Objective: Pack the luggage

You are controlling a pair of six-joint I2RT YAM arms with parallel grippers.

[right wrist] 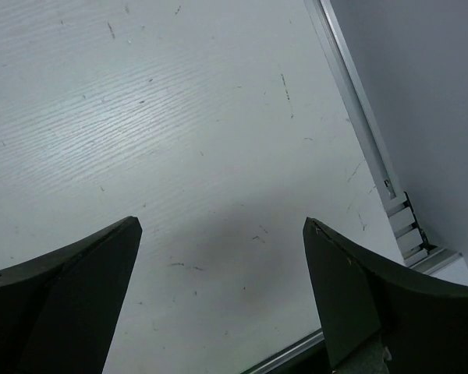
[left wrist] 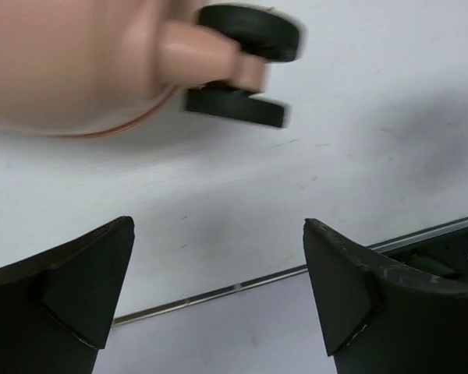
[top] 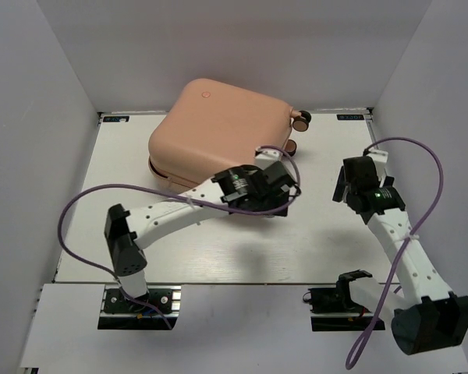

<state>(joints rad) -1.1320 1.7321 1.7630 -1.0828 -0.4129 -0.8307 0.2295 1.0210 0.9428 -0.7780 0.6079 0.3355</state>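
Here, the luggage [top: 218,128]: pale pink, hard-shelled, shut, lying flat toward the far side of the white table [top: 218,249], a little left of centre. Lining and contents hidden by the closed lid. Near right corner covered from above by the left arm's wrist. Two dark-rimmed wheels [top: 300,119] sticking out at the right end; any others out of sight. In the left wrist view, only one rounded corner of the shell and a blurred black pair of wheels, cut off by the top edge.

Then the left gripper [left wrist: 218,234], just beside that wheeled corner on its near side, not touching the shell as far as visible. Hard to pick out from above, tucked under its own wrist. From its own camera, fingers [left wrist: 86,280] spread wide, only bare table between them, holding nothing.

Further out, the right gripper [right wrist: 222,234], well apart from the luggage, off to the right over bare table near the right wall [top: 429,78]. Fingers spread wide there too, nothing between them. Purple cable [top: 86,199] looping off each arm.
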